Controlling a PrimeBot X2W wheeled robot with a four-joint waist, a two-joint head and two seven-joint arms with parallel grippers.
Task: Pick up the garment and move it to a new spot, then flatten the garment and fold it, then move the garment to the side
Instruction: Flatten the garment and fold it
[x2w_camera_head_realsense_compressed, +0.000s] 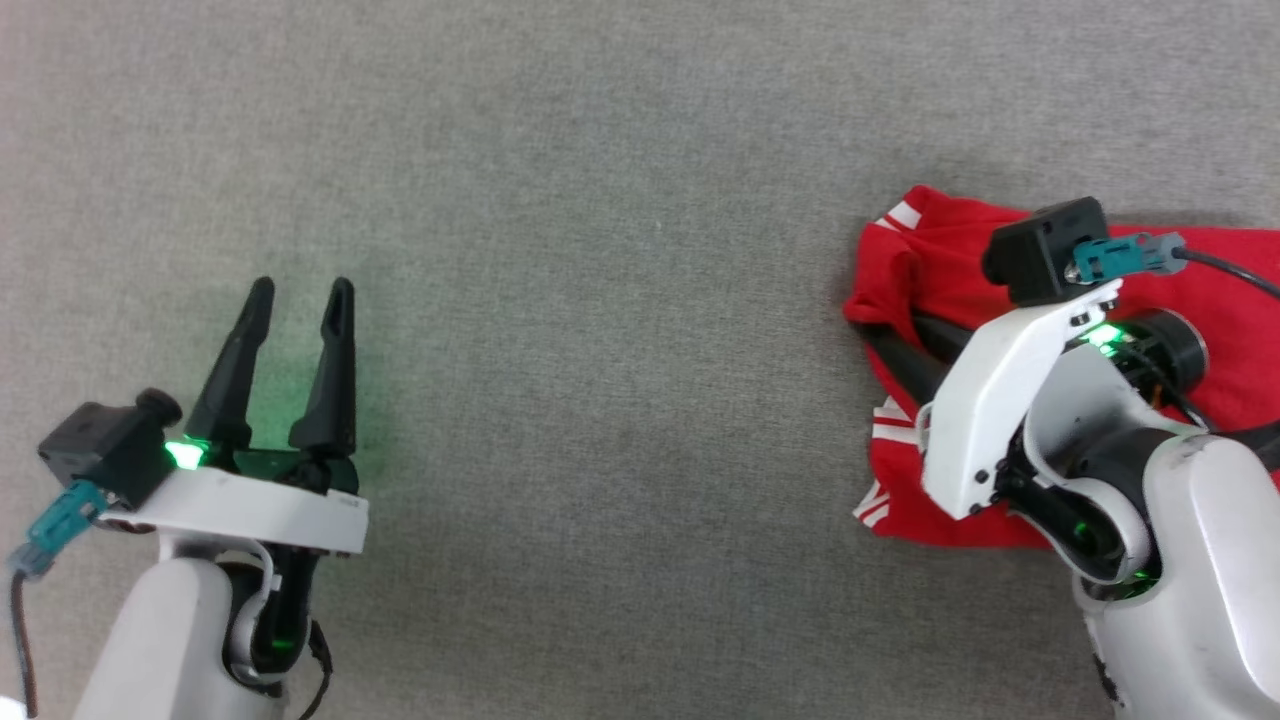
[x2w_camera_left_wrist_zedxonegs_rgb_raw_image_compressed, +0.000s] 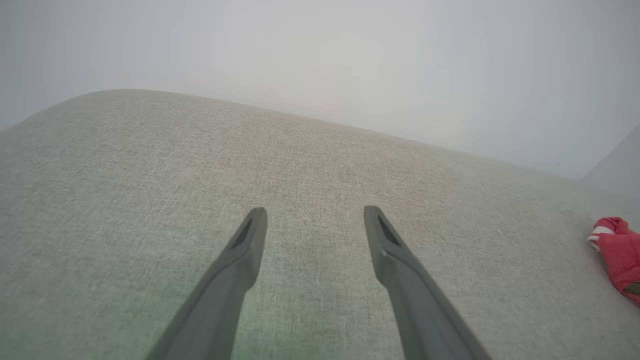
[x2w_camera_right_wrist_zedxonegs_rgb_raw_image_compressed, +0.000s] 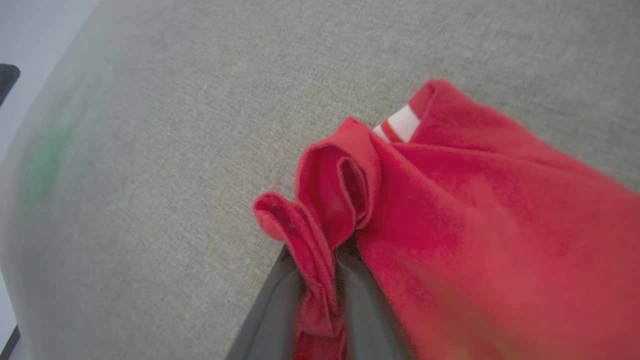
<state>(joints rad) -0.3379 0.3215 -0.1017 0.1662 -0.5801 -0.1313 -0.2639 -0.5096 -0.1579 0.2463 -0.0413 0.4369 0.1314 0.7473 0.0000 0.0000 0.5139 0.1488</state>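
The garment (x2w_camera_head_realsense_compressed: 940, 240), red with white striped trim, lies bunched at the right of the grey cloth surface (x2w_camera_head_realsense_compressed: 600, 300). My right gripper (x2w_camera_head_realsense_compressed: 890, 328) reaches into its left edge, and the arm covers its middle. In the right wrist view a fold of the red garment (x2w_camera_right_wrist_zedxonegs_rgb_raw_image_compressed: 475, 210) sits pinched between the two dark fingers (x2w_camera_right_wrist_zedxonegs_rgb_raw_image_compressed: 267, 320), whose tips are hidden under the cloth. My left gripper (x2w_camera_head_realsense_compressed: 302, 290) stands open at the lower left, far from the garment, with nothing between its fingers. In the left wrist view the left gripper (x2w_camera_left_wrist_zedxonegs_rgb_raw_image_compressed: 315, 212) points over bare surface, and a corner of the garment (x2w_camera_left_wrist_zedxonegs_rgb_raw_image_compressed: 620, 250) shows at the right edge.
The grey cloth surface (x2w_camera_left_wrist_zedxonegs_rgb_raw_image_compressed: 150, 175) stretches wide between the two arms. Its far edge (x2w_camera_left_wrist_zedxonegs_rgb_raw_image_compressed: 320, 122) curves against a pale wall. A cable (x2w_camera_head_realsense_compressed: 1235, 268) runs from the right wrist camera off to the right.
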